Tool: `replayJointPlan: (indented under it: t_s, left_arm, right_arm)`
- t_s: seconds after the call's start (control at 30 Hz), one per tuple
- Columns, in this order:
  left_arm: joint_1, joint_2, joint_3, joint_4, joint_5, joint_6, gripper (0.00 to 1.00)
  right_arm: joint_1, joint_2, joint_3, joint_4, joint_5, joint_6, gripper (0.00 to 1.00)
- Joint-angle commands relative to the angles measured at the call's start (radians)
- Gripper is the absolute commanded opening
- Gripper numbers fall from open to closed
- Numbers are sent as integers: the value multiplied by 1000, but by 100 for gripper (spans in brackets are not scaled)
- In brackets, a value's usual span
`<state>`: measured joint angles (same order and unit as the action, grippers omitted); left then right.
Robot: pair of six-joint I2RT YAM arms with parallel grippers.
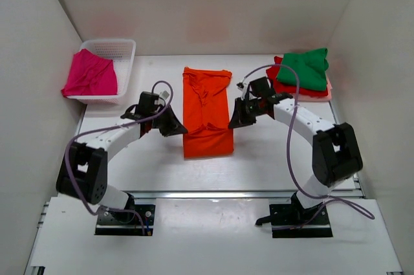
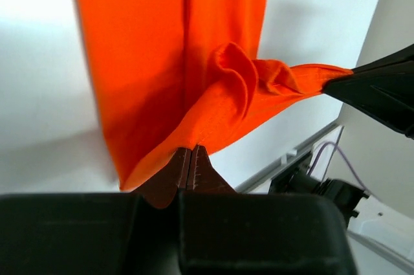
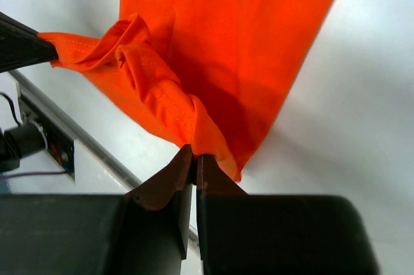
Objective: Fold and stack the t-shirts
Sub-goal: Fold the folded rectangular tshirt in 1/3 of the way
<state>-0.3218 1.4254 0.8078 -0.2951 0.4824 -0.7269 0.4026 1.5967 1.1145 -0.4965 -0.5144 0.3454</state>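
Observation:
The orange t-shirt (image 1: 207, 113) lies as a long narrow strip in the middle of the table, folded lengthwise. My left gripper (image 1: 181, 130) is shut on its left edge near the front end; in the left wrist view the closed tips (image 2: 193, 149) pinch the orange cloth (image 2: 168, 61). My right gripper (image 1: 233, 121) is shut on the right edge opposite; in the right wrist view its tips (image 3: 195, 154) pinch the cloth (image 3: 233, 48). The cloth bunches and stretches between the two grippers. A magenta t-shirt (image 1: 90, 74) lies in the basket. A green t-shirt (image 1: 304, 69) tops a stack with a red one (image 1: 284, 87) below.
The white mesh basket (image 1: 123, 52) stands at the back left against the left wall. The folded stack sits at the back right by the right wall, with a pale pink edge (image 1: 328, 91) at its bottom. A metal rail (image 1: 213, 193) runs along the table's near edge.

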Motion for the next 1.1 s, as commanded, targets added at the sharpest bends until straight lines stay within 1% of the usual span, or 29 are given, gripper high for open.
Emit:
replayJointPlan:
  t_s: [0.0,0.1,0.27,0.47,0.73,0.83,0.87,0.9,0.93,0.97,1.0,1.03,1.07]
  left_arm:
    - [38,59,103,59,53,49,3]
    - [72,167,157,88,67,53,4]
    - [99,288,238,108,62,63,3]
    - [124,378,298,157,48,58,4]
    - [145,484,339,260,74,18,6]
    - [147,510,364,269,68,24,15]
    - [150,517,358,277,71,3,21]
    - [156,517,355,324,68,-8,34]
    - [161,523,350,352,76,-37,44]
    - [165,532,335,406,74,-83,55]
    - [170,530,326,486,84,-107,61]
    - [181,541,317,582,93,-164,62]
    - [179,540,292,637,93,-224,64]
  right_arm:
    - [-25,71,123,-20,-29,-63,0]
    - [-53,160,183,-27,-45,-77,0]
    - [-77,271,301,-39,-53,-97,0]
    - [-96,410,465,-66,-49,-123,0]
    - [-111,523,580,-76,-58,-120,0]
    - [-116,560,613,-77,-56,-120,1]
    - [-117,560,617,-70,-53,-120,0]
    - [-116,560,616,-63,-52,-118,1]
    - [-113,562,614,-47,-58,-115,0]
    - [-120,565,617,-18,-62,-108,0]
    - [-125,560,605,25,-65,-82,1]
    - [-127,551,593,59,-75,-65,8]
    - [-140,531,559,144,-93,-27,14]
